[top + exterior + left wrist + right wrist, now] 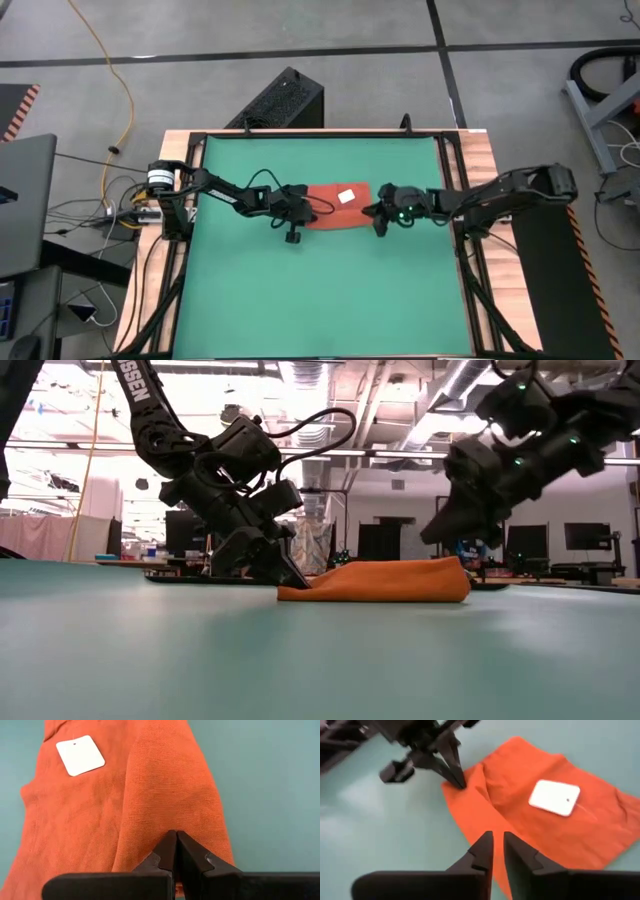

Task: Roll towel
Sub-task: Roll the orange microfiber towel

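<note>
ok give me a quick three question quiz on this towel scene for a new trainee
1. True or false: the left pincer is shut on an edge of the towel.
2. Which thing lies on top of the towel? A) a white tag B) a blue clip C) a pen
3. Fill in: the towel lies on a ____ mat.

Key: 1 true. 2 A. 3 green. In the low view the right pincer hangs just above the towel's other end, its fingers nearly together with a narrow gap.
</note>
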